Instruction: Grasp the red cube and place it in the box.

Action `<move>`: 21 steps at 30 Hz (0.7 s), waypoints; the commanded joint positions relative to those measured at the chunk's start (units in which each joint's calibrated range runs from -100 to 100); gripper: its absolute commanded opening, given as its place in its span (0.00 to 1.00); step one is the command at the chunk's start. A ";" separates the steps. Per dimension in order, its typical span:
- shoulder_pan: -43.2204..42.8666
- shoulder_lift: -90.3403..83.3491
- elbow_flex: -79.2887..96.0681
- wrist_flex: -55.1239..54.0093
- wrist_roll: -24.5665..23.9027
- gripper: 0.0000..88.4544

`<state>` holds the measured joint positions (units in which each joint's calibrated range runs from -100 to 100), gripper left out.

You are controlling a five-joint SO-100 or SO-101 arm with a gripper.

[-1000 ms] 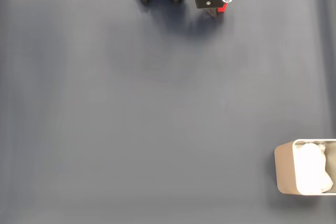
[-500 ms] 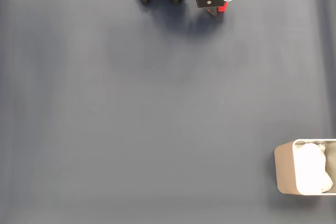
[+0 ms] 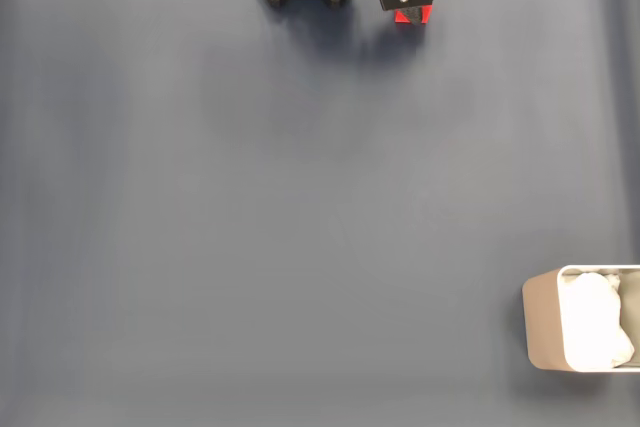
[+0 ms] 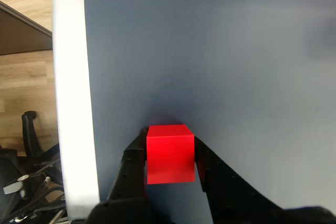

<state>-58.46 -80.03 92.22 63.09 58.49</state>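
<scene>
Between the hand's point(image 4: 170, 161) fingers, cube point(image 4: 169, 153) looks grasped, low over tabletop point(image 4: 236, 66). Risk: shallow pinch slips on the long carry to the box point(image 3: 545, 332).

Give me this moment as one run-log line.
phase: grasp | gripper: fingers on both sides of red cube, at top edge of the mat in fixed view | box: lower right, no cube inside | placement: not yet done
</scene>
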 commanded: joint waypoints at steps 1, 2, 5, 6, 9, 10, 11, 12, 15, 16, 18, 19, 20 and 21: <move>0.22 0.30 -0.62 -0.96 0.54 0.12; 0.15 0.30 -0.62 -1.04 0.54 0.11; 0.08 0.48 -0.62 -1.28 0.63 0.08; 0.01 0.48 -0.62 -1.28 0.63 0.07; 0.01 0.65 -0.62 -1.37 0.68 0.05; 0.01 0.65 -0.62 -1.37 0.68 0.05; 0.01 0.65 -0.62 -1.37 0.68 0.05; 0.01 0.65 -0.71 -1.37 0.63 0.05; 0.01 0.65 -0.80 -1.37 0.59 0.05; 0.01 0.65 -0.98 -1.37 0.54 0.04; 0.01 0.74 -1.26 -1.37 0.34 0.04; 0.01 0.91 -1.62 -1.37 0.24 0.04; 0.08 1.17 -1.99 -1.37 0.15 0.03; 0.22 1.52 -2.44 -1.37 0.05 0.03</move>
<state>-58.46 -79.50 92.13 62.69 59.02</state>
